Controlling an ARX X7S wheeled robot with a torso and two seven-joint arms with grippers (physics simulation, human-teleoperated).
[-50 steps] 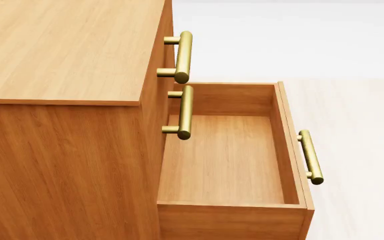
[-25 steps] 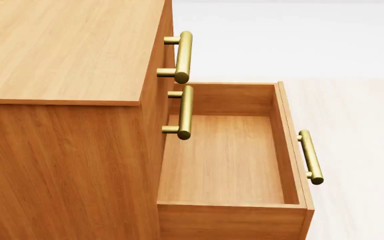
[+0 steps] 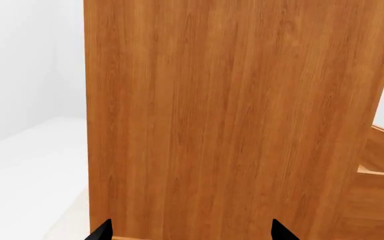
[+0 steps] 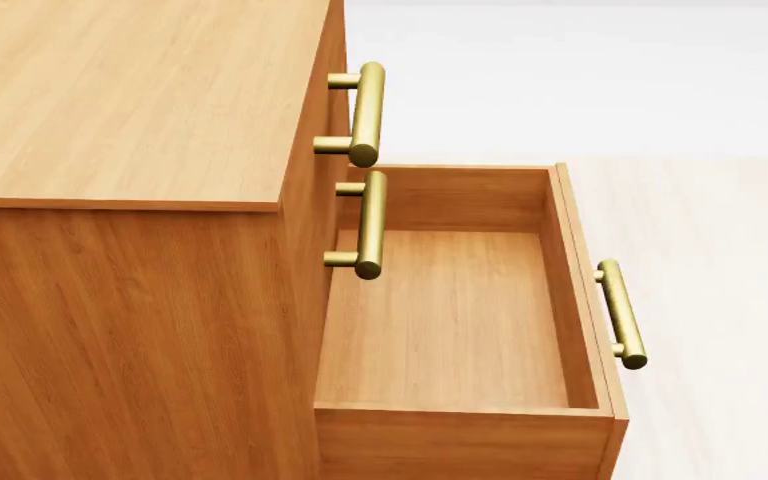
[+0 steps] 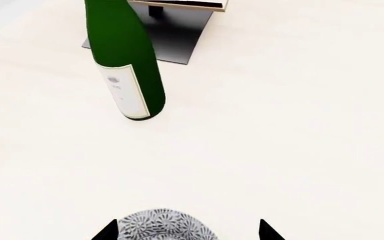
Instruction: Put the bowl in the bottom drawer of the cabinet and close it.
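Hovering our right claw, spread wide and unclenched, around the patterned bowl on the counter, we judged a centred squeeze below the rim best; the bottom drawer gaped empty, left claw likewise released.

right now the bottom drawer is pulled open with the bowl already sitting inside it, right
Not quite. The bottom drawer is pulled open, but the head view shows it empty. The bowl is not inside; the right wrist view shows it on the pale surface, between the right gripper's fingertips, near the green bottle.
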